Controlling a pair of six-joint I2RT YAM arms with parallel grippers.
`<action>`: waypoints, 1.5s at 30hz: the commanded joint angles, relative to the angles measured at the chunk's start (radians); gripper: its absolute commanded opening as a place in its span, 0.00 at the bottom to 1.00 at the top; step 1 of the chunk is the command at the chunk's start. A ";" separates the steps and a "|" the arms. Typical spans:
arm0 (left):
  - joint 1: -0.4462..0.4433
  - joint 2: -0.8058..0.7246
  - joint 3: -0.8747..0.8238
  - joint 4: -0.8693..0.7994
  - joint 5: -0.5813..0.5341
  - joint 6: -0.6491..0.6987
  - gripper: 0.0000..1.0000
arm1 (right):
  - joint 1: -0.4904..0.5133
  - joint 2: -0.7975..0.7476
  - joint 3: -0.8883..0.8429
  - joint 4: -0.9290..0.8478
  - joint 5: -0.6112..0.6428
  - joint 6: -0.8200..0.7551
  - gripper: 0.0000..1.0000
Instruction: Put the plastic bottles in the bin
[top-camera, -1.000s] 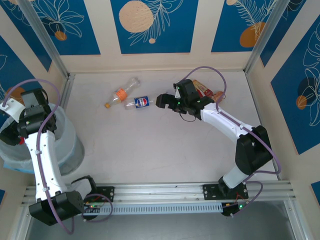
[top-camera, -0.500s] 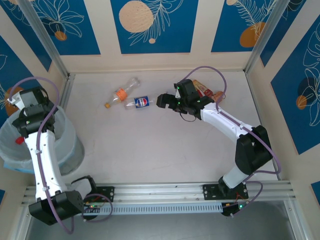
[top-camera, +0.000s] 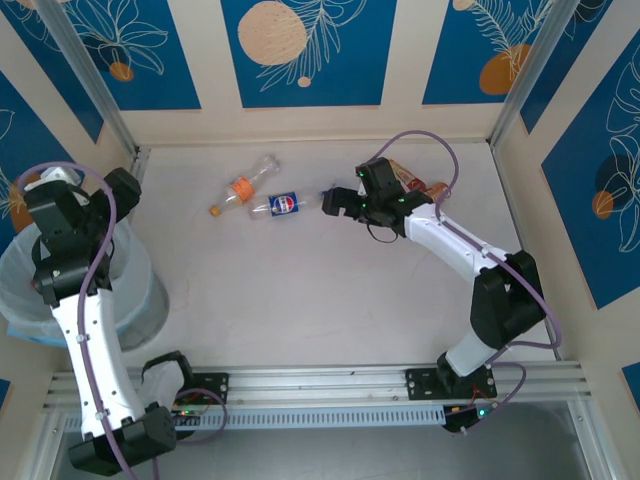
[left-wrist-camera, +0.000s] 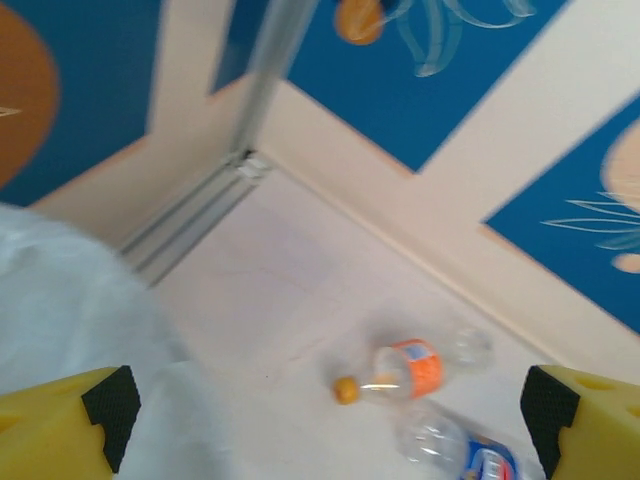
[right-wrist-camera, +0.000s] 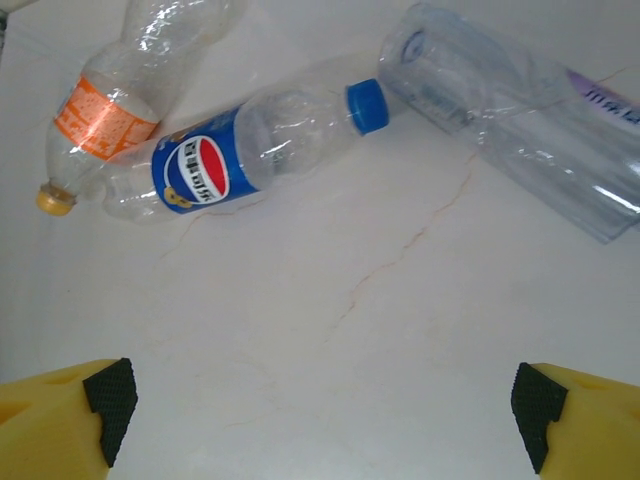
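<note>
Bin (top-camera: 140, 300) at 9 o'clock of table (top-camera: 330, 300): left gripper (left-wrist-camera: 327, 405) now lifted clear, jaws wide, empty; drop looks done. Next: right gripper (right-wrist-camera: 325, 405) wide open, empty, Pepsi bottle (right-wrist-camera: 230, 160) at its 11 o'clock.

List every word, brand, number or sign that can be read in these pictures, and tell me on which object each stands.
No word or number can be read.
blue-label bottle: a round red, white and blue emblem, no legible letters; the yellow print beside it is too small.
orange-label bottle: label print too blurred.
large clear bottle: purple marks at the picture's edge, unreadable.
</note>
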 joint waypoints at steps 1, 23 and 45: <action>-0.014 -0.002 -0.018 0.141 0.286 -0.062 0.99 | -0.022 0.001 0.033 -0.015 0.015 -0.036 1.00; -0.598 0.198 -0.043 0.264 0.350 0.117 0.99 | -0.172 0.235 0.227 -0.217 -0.133 -0.589 0.99; -0.643 -0.003 -0.430 0.560 0.172 -0.019 0.99 | -0.228 0.564 0.512 -0.366 -0.096 -1.152 1.00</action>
